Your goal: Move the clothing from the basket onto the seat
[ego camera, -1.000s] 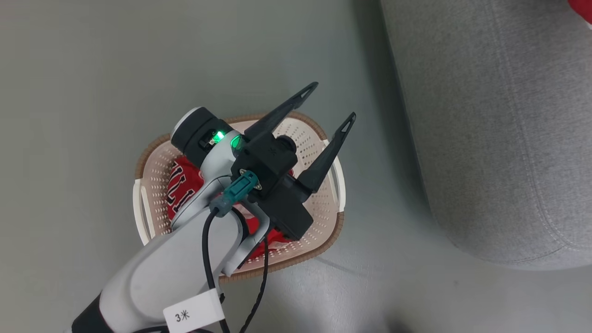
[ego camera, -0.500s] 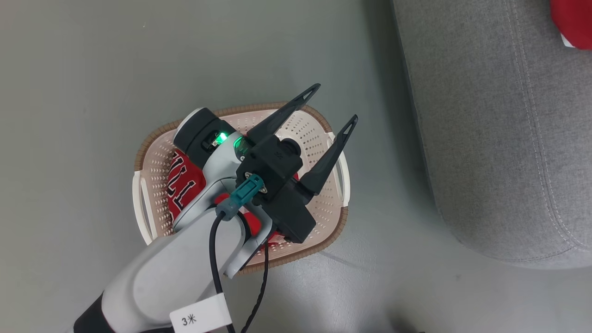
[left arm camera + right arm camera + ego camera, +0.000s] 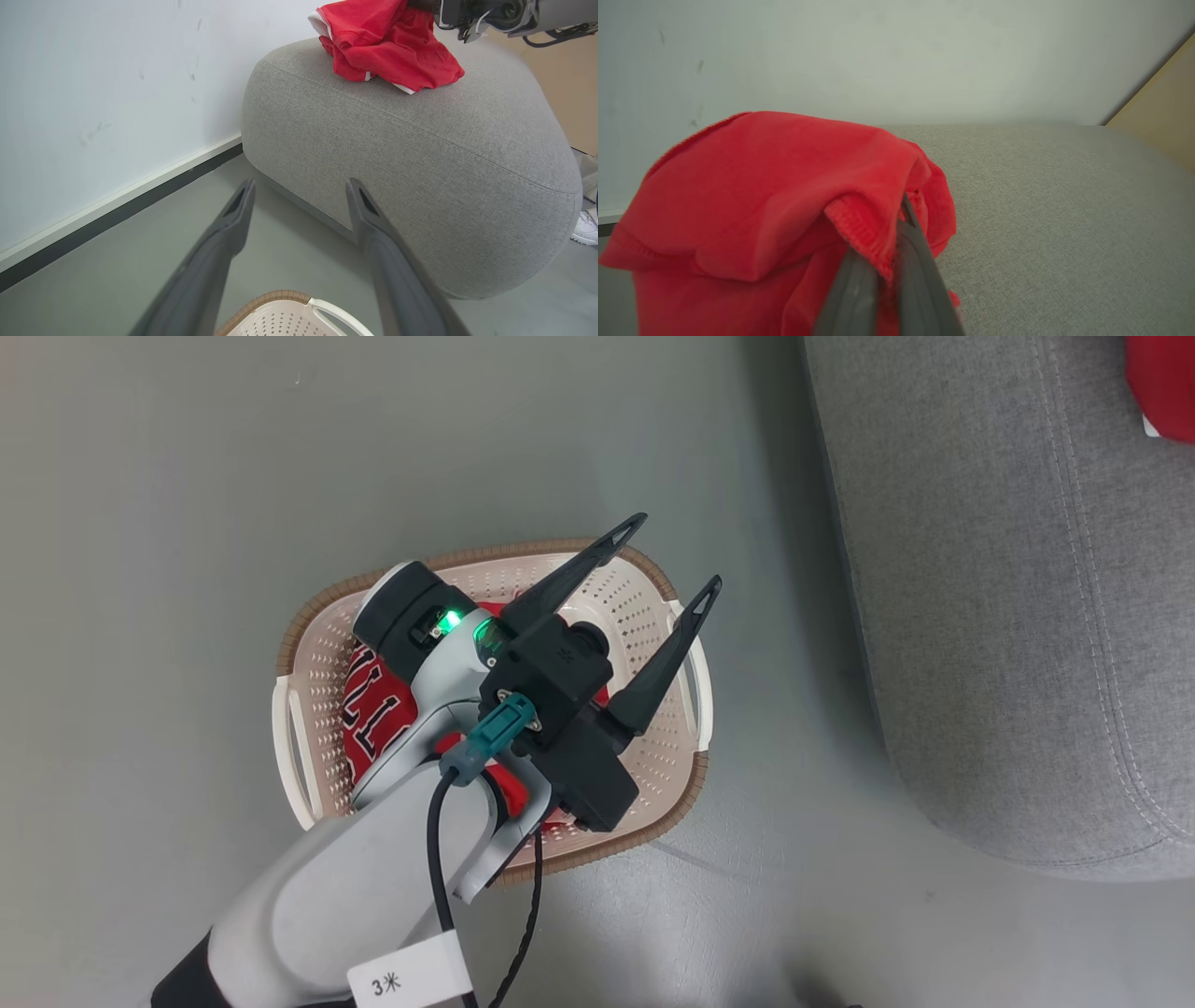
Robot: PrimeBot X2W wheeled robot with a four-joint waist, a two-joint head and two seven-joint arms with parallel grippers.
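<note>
Right fingers (image 3: pixel 920 280) clenched on fold of plain red garment (image 3: pixel 761 186), cloth draped over them, bulk already laid on top of seat (image 3: pixel 1064 210). Release judged due once cloth settles. Left fingers (image 3: pixel 574 567) spread wide, nothing held, poised above basket (image 3: pixel 313 663) on floor (image 3: pixel 187 523), tips angled toward seat side. Numbered jersey (image 3: pixel 373 714) seen crumpled in basket bottom, partly hidden under left forearm. Spread judged readiness for pickup of jersey. Task judged half done: one garment delivered, one to be fetched.

Red jersey (image 3: pixel 372 714) in basket (image 3: pixel 316 728); plain red garment (image 3: pixel 387 46) on seat (image 3: pixel 420 154).
</note>
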